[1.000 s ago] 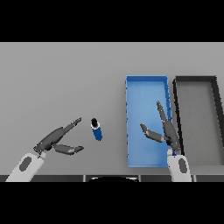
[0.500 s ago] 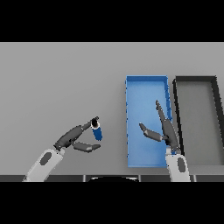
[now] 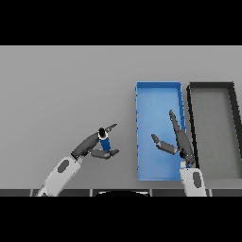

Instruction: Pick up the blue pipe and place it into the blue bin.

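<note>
The blue pipe (image 3: 104,141) is a short blue cylinder with a black and white end, standing on the grey table left of the blue bin (image 3: 141,130). My left hand (image 3: 90,144) reaches it from the lower left, with fingers on its far side and the thumb below it, straight and not closed round it. Over the right part of the blue bin my right hand (image 3: 181,142) is held open, fingers pointing up and thumb spread to the left.
A black bin (image 3: 235,124) stands directly right of the blue bin, their walls side by side. Grey table surface stretches to the left and behind the pipe.
My left hand has moved right and forward until its fingers and thumb flank the blue pipe. The pipe and my right hand have stayed where they were.
</note>
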